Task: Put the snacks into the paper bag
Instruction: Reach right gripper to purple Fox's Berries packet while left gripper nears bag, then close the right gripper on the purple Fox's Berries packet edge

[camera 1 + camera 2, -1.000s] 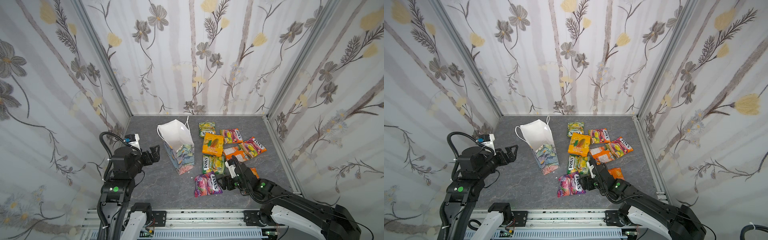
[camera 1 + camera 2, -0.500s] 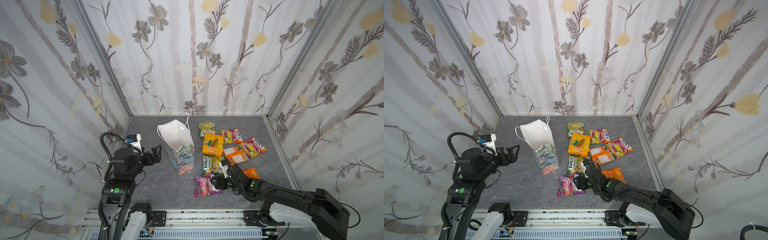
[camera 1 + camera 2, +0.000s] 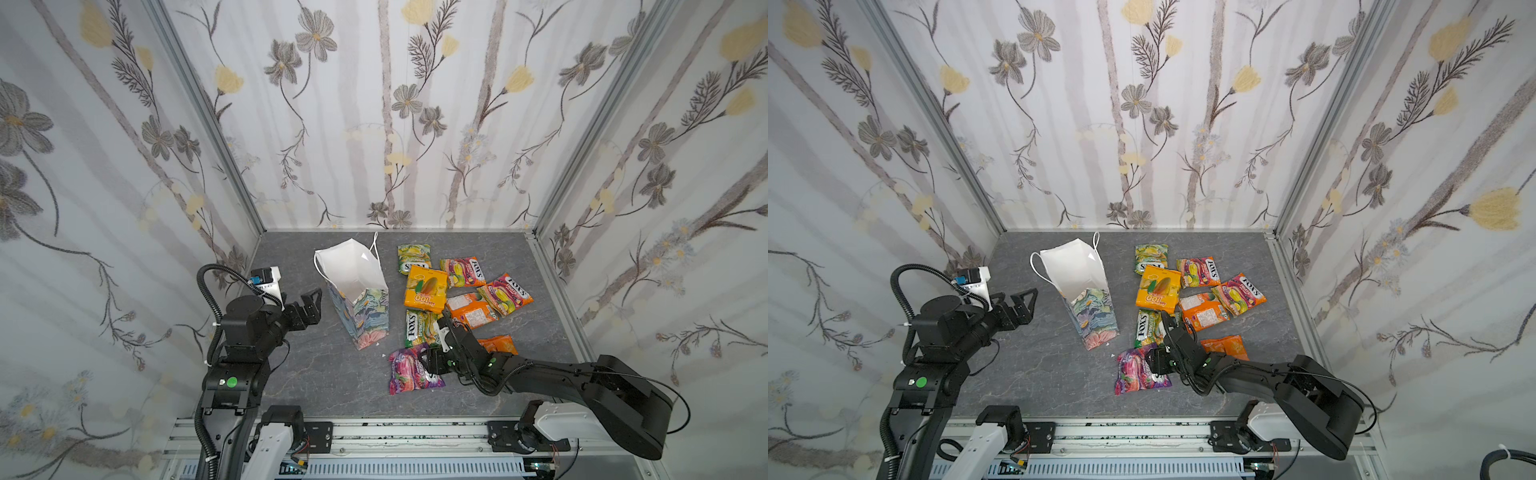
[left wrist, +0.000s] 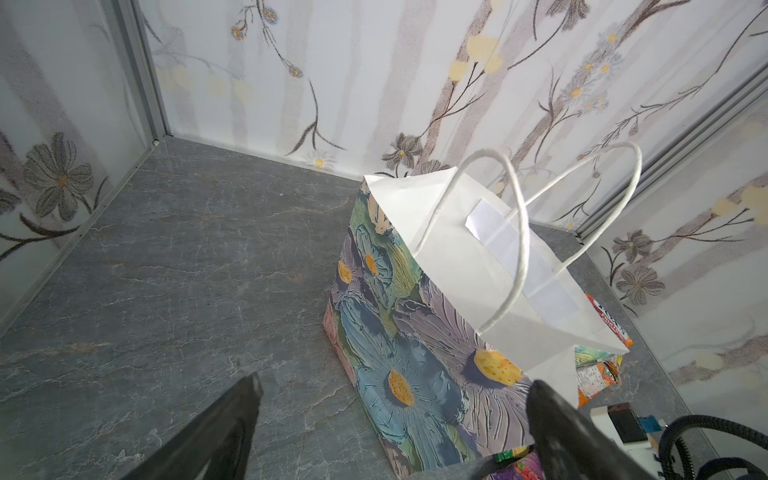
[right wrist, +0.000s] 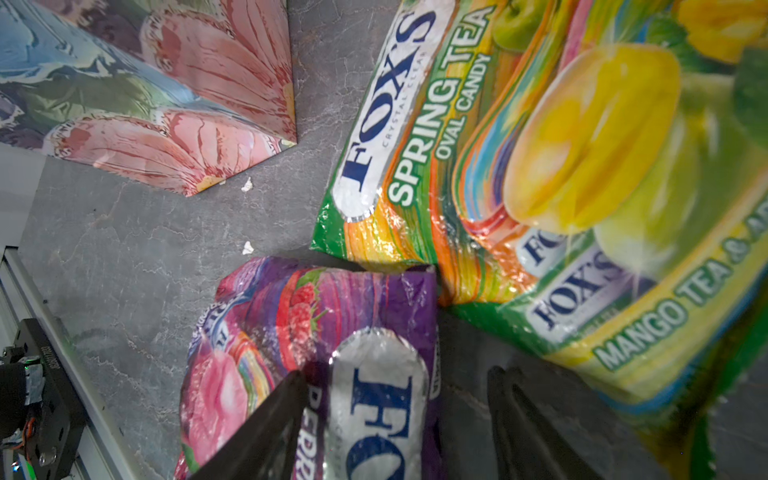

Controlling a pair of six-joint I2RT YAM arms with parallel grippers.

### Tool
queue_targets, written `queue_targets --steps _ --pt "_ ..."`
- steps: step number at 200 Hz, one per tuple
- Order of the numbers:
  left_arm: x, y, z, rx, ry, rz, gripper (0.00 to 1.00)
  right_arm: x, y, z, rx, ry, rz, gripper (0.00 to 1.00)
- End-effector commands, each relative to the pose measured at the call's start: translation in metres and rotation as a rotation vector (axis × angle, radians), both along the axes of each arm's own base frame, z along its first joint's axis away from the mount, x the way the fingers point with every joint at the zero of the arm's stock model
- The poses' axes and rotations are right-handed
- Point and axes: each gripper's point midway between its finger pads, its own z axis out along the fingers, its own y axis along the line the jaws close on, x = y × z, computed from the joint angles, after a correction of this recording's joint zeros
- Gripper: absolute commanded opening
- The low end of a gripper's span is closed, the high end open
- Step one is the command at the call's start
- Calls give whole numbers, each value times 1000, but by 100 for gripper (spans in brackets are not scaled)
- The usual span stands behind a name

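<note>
Snacks [image 3: 471,309]: glossy packets lie flat in a loose cluster on the grey table [image 3: 316,374], right of the paper bag [image 3: 359,309].
Purple packet [image 3: 409,370]: nearest of the cluster. A green-yellow FOX'S packet [image 3: 417,328] lies just beyond it, their corners almost meeting.
Paper bag: stands left of the cluster, mouth open, white inside, cord handles raised.
Right pincer [image 5: 397,376]: low at the purple packet's right end, jaws partly apart. One jaw is over the packet and the other over bare table beside it; nothing is clamped.
Left pincer [image 3: 312,305]: spread wide and empty, above the table left of the bag, clear of it and pointing at it.
</note>
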Motion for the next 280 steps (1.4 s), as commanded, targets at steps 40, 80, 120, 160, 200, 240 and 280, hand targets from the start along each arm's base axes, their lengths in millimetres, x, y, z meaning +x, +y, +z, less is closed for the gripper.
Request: queue_targets --steps 40,80,120,160,200,240,280 --pt "5 -2 -1 10 7 -17 100 6 10 3 52 -5 4 54" --pt "5 -4 -1 -2 -8 -20 100 5 11 1 78 4 -5 39" --pt "8 -8 -4 -29 -14 -35 100 4 13 1 100 13 -5 20" --pt "10 -8 -5 -36 -16 -34 100 5 14 10 104 5 -8 12" --pt "5 -17 6 -55 -62 -89 100 10 15 25 109 -28 -9 7" --pt "14 -24 16 -94 -90 -117 100 14 17 44 129 -68 -10 0" --pt "11 -45 31 -120 -150 -257 100 13 13 66 152 -104 -14 0"
